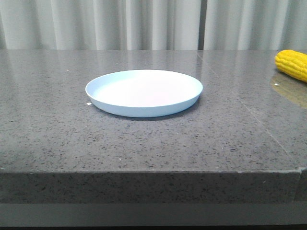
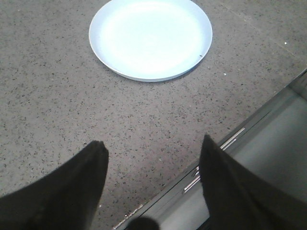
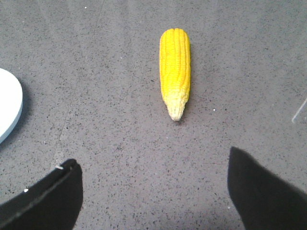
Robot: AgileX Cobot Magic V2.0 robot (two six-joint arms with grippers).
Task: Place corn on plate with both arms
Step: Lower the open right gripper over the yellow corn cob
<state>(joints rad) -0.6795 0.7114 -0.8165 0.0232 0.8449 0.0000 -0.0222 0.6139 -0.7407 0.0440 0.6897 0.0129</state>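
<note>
in the front view the plate sat empty near the middle of the grey speckled table, with pale curtains behind. the corn lay well apart from it at the far right, cut off by the picture's edge. neither arm showed here.

in the left wrist view the left gripper hung over bare stone near the table's front edge, its two dark fingers partly open with nothing between them. the plate lay ahead of it, nothing on it.

in the right wrist view the right gripper was spread and likewise empty, above the tabletop. the corn lay ahead, roughly along the gripper's line of approach, its pale tapered tip pointing back toward the fingers. a sliver of the plate's rim showed at one side.

nothing had been picked up, so the whole task looked still to do. the main risk seemed to be the cob itself: round and smooth, it could roll or squirt out if the fingers closed on the narrow tip rather than across the thick middle. a grasp set too low could also scrape the stone, and a drop near the rim might let it roll off the shallow plate.
</note>
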